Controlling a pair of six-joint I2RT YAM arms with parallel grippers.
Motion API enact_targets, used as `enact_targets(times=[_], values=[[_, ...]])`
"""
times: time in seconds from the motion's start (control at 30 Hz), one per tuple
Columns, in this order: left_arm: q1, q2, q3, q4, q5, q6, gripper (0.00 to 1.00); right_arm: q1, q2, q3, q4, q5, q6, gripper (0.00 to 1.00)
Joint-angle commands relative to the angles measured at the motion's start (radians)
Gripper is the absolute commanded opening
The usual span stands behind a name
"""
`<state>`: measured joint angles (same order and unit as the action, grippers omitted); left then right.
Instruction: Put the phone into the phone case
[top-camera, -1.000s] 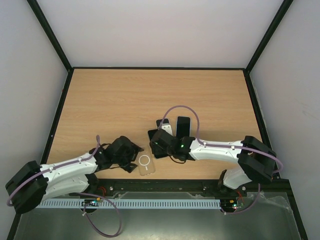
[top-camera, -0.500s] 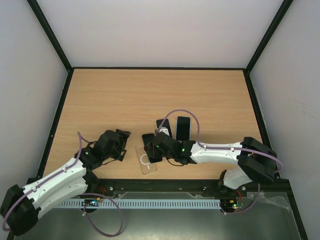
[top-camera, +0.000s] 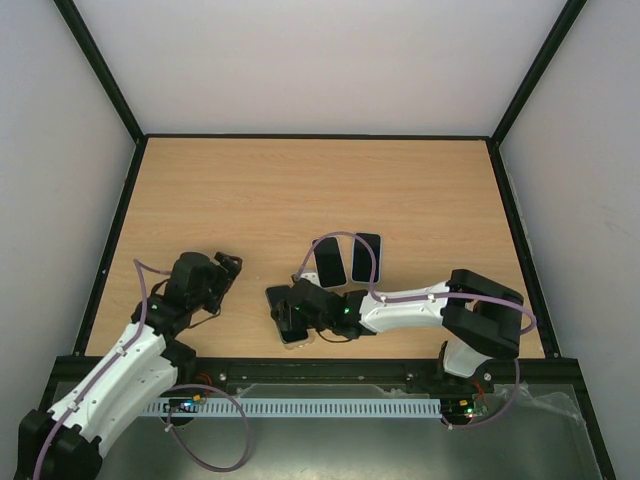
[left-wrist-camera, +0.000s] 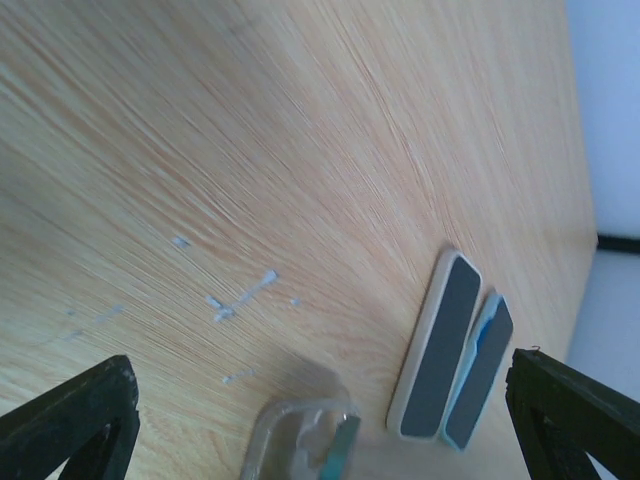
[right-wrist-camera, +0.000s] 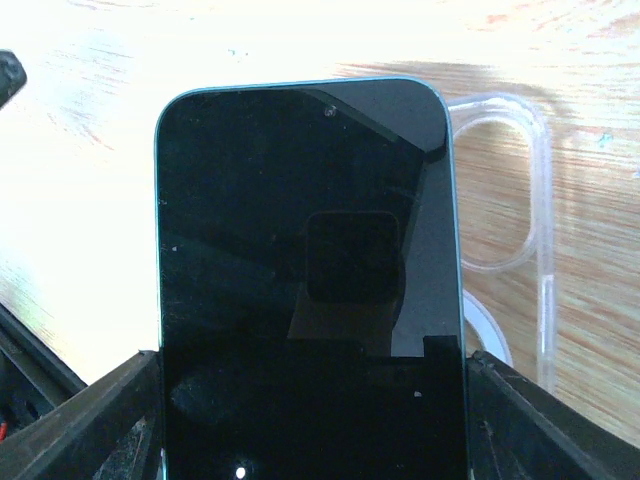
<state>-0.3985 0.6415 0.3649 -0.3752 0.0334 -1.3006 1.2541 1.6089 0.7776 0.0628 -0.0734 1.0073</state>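
My right gripper (right-wrist-camera: 310, 425) pinches the black teal-edged phone (right-wrist-camera: 305, 250). The clear plastic case (right-wrist-camera: 522, 200) lies beneath it, offset to its right, long axes parallel. Nearer arm: right; my left gripper (top-camera: 226, 266) is spread wide, well apart.

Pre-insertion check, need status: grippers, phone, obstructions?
Left gripper open, empty, clear of the case. Right gripper shut on phone, partly over clear case, not seated. Two spare phones beyond, not blocking.

The far half of the table (top-camera: 300, 180) is bare from corner to corner. Two spare phones (top-camera: 331, 263) lie side by side near the middle. My right arm (top-camera: 410, 300) with the phone (top-camera: 288, 312) bars the near edge; bare wood separates it from my left gripper (top-camera: 228, 263).
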Motion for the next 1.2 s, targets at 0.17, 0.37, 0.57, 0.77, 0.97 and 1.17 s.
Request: enact_targets(times=[0.17, 0.37, 0.57, 0.77, 0.97, 1.17], values=[[0.082, -0.042, -0.049, 0.063, 0.242, 0.130, 0.98, 0.011, 0.034, 0.030, 0.004, 0.028, 0.039, 0.58], [0.107, 0.014, -0.079, 0.110, 0.356, 0.168, 0.90, 0.014, 0.061, 0.034, -0.029, 0.035, 0.043, 0.58], [0.101, 0.054, -0.095, 0.133, 0.423, 0.207, 0.75, 0.016, 0.073, 0.046, -0.063, 0.067, 0.045, 0.65], [0.052, 0.035, -0.117, 0.129, 0.428, 0.187, 0.63, 0.015, 0.082, 0.068, -0.113, 0.136, 0.033, 0.73], [-0.030, 0.049, -0.135, 0.142, 0.408, 0.148, 0.63, 0.016, 0.053, 0.065, -0.106, 0.125, 0.031, 0.85], [-0.072, 0.052, -0.159, 0.181, 0.386, 0.108, 0.63, 0.015, -0.007, 0.041, -0.090, 0.119, 0.019, 0.91]])
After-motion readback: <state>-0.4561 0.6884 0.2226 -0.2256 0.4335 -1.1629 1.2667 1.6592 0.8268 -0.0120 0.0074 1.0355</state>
